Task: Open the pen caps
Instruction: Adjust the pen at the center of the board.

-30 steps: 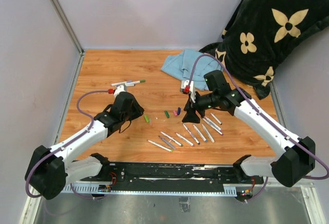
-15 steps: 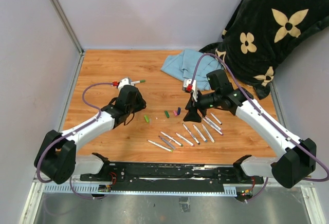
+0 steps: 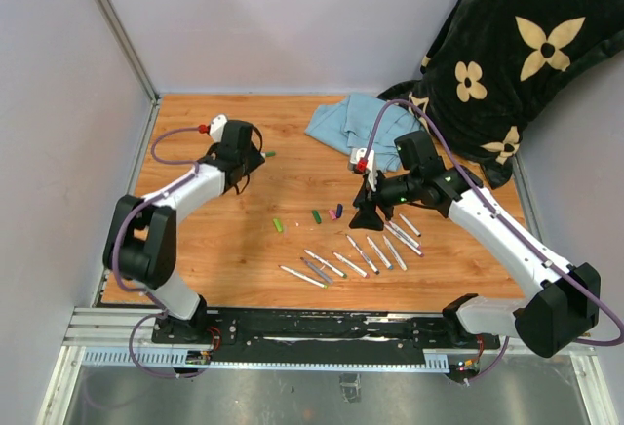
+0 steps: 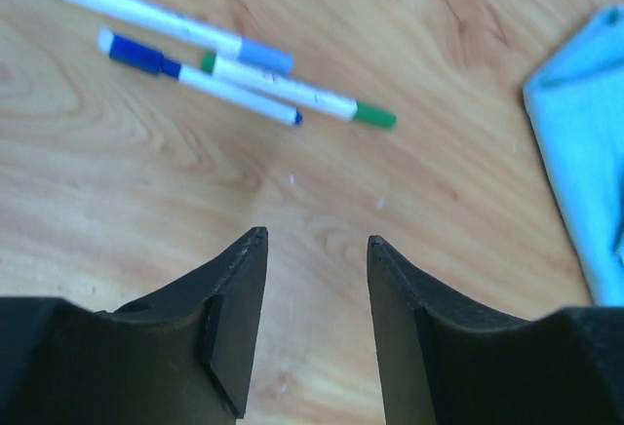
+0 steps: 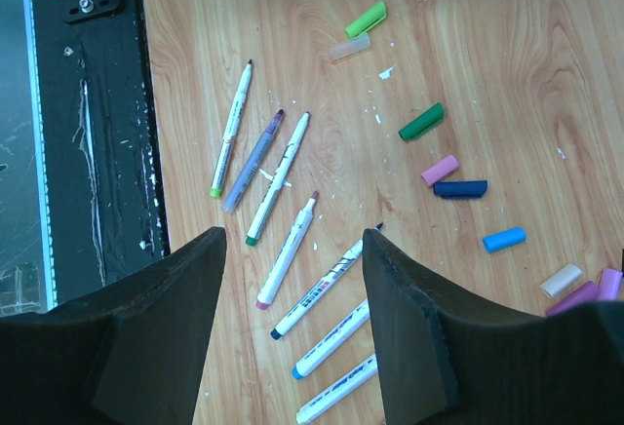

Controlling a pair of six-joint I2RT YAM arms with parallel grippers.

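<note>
Three capped markers lie together in the left wrist view: one with a light blue cap (image 4: pixel 265 55), one with a dark blue cap (image 4: pixel 136 52) and one with a green cap (image 4: pixel 374 115). My left gripper (image 4: pixel 314 240) is open and empty just short of them; from above it (image 3: pixel 240 157) covers most of them. Several loose caps (image 5: pixel 440 170) in green, pink, navy and blue lie on the wood. My right gripper (image 5: pixel 292 235) hangs open and empty over several uncapped markers (image 5: pixel 292 245), shown from above (image 3: pixel 364 212).
A blue cloth (image 3: pixel 346 123) lies at the back, beside a black flowered blanket (image 3: pixel 507 55) at the right rear. The black base rail (image 3: pixel 331 328) runs along the near edge. Grey walls enclose the wooden table (image 3: pixel 195 240).
My left arm has swung back and to the left, from left of the table's middle to the capped markers toward the back, left of centre. The right arm has barely moved.
</note>
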